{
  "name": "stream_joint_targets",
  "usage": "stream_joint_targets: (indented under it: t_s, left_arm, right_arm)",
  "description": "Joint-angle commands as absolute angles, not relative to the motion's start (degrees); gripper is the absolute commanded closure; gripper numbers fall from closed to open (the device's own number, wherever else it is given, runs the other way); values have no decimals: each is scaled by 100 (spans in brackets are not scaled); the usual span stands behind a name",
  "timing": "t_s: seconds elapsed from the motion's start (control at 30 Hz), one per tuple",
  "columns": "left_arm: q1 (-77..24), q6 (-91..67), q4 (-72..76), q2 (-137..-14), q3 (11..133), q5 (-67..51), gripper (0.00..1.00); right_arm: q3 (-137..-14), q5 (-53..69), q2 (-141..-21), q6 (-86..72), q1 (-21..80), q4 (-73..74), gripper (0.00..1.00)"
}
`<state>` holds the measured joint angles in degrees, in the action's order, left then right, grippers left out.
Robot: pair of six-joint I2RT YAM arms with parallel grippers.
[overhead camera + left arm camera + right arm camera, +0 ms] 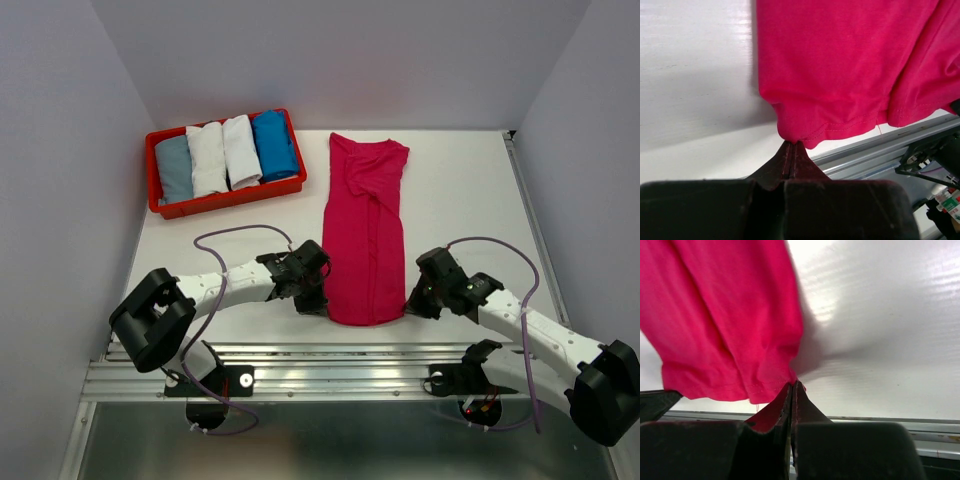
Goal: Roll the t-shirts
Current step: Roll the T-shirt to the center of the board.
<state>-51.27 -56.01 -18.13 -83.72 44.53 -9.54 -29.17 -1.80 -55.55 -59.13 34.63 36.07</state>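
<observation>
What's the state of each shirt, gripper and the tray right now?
pink t-shirt: folded into a long strip, lying flat, not yet rolled.
left gripper: shut on the strip's near-left hem corner.
right gripper: shut on the near-right hem corner.
grey-blue t-shirt: rolled, in tray.
white t-shirts: both rolled, in tray.
blue t-shirt: rolled, in tray.
red tray: holds four rolls side by side.

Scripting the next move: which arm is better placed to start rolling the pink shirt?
Neither alone, I'd judge. The left gripper pinches the pink shirt at its near hem's left corner, the right gripper at the right corner, so both should roll together.
</observation>
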Motion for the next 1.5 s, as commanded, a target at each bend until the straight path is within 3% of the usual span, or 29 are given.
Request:
stream_joint_targets:
  t_s: [0.0,0.6,1.3,1.4,1.47]
  left_arm:
    - [-5010,-5458,-2039,-8139,4720,-826,100]
    - [-4254,-4992,-1714,-8700,5361,-1152,100]
    - [-3902,-4746,-1714,-9316,5827,-967,100]
    - [-3885,-4676,-1757,-9465,5941,-958,100]
    - [-3876,-4641,-1810,-9553,6046,-941,92]
  right_arm:
    - [-3374,-684,-5651,-5766,3507,3727,99]
    - [-4570,-1564,-6828,-5274,3507,3604,99]
    - [-4746,-2074,-7558,-5080,3455,3209,98]
    - [-4869,-2135,-7716,-5019,3402,3129,94]
    - [-4957,-2180,-7778,-5001,3401,3103,88]
